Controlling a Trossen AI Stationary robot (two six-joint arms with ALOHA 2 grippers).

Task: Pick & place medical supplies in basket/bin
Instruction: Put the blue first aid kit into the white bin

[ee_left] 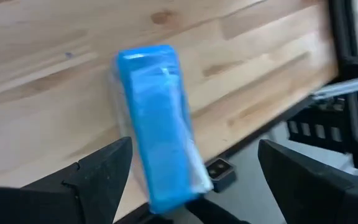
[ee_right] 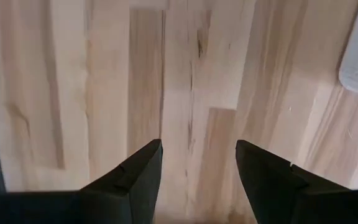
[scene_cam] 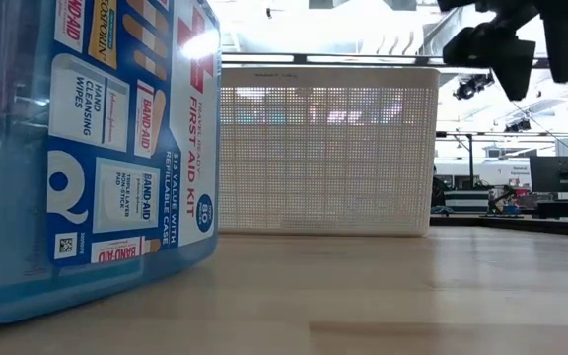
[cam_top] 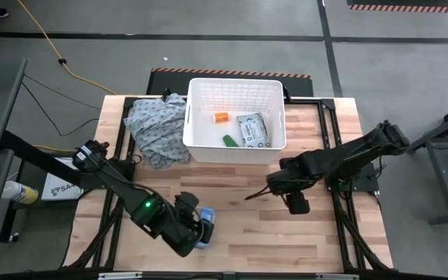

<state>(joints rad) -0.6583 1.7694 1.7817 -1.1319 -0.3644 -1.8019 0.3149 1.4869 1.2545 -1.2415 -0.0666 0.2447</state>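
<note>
Hovering over the near edge of the wooden table (cam_top: 286, 233), the left gripper (ee_left: 191, 180) is keeping its two fingers spread wide, and the blue first-aid kit box (ee_left: 157, 124) is lying between them without touching either finger, as far as the left wrist view is showing. In the low view this box (scene_cam: 87, 148) is standing tilted on the table top, its label with a red cross and the words "FIRST AID KIT" facing the camera. Farther from the left gripper, the right gripper (cam_top: 255, 194) is waiting above bare boards at the right part of the table, its fingers (ee_right: 135, 180) also standing apart and holding nothing. At the far side of the table the white slatted basket (cam_top: 274, 101) is sitting, and inside it an orange item (cam_top: 221, 117), a green item (cam_top: 229, 141) and a grey-white packet (cam_top: 253, 130) are lying. Just beside the basket's left wall, a grey-blue patterned cloth (cam_top: 158, 128) is lying in a heap.
</note>
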